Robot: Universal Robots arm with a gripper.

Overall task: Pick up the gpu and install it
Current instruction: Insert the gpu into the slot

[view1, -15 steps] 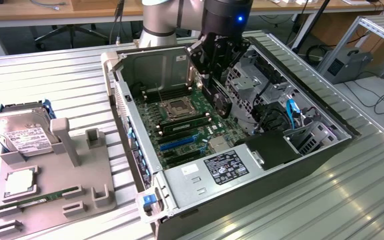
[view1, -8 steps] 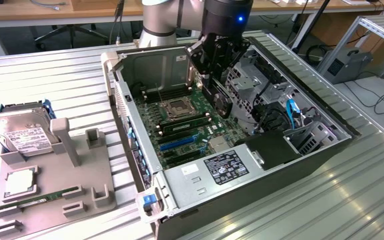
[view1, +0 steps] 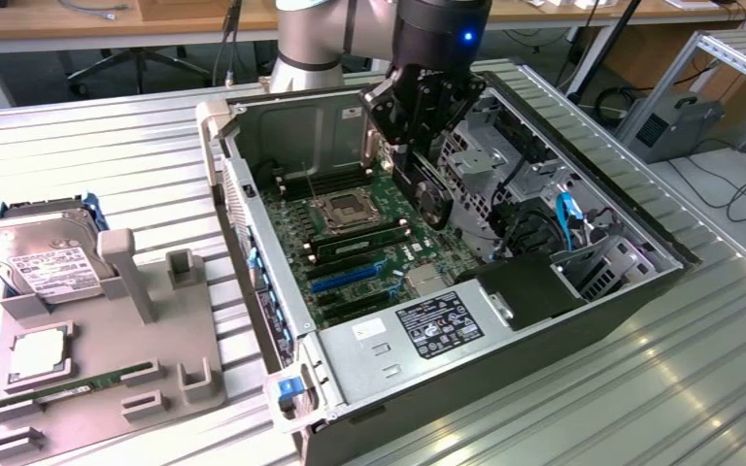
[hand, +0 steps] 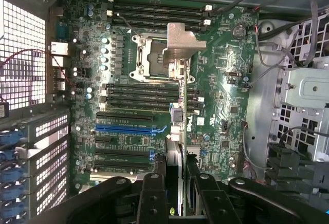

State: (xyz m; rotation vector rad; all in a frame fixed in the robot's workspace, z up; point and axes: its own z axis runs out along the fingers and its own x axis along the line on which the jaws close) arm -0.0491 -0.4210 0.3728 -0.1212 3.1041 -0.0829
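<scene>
You have the gripper (view1: pixel 412 146) over the open steel case (view1: pixel 237 180). Its two black fingers (hand: pixel 152 196) are clamped on the gpu (view1: pixel 431 204), a thin dark board held edge-on between them with its round fan showing. Beneath the fingers lies the green motherboard (hand: pixel 221 80), with one square metal socket (hand: pixel 157 59) and one blue slot (hand: pixel 128 129) among long black ones. Well apart from the fingers, a grey tray (view1: pixel 114 340) carries one silver hard drive (view1: pixel 43 257), one flat chip (view1: pixel 39 357) and one green RAM stick (view1: pixel 75 388).
</scene>
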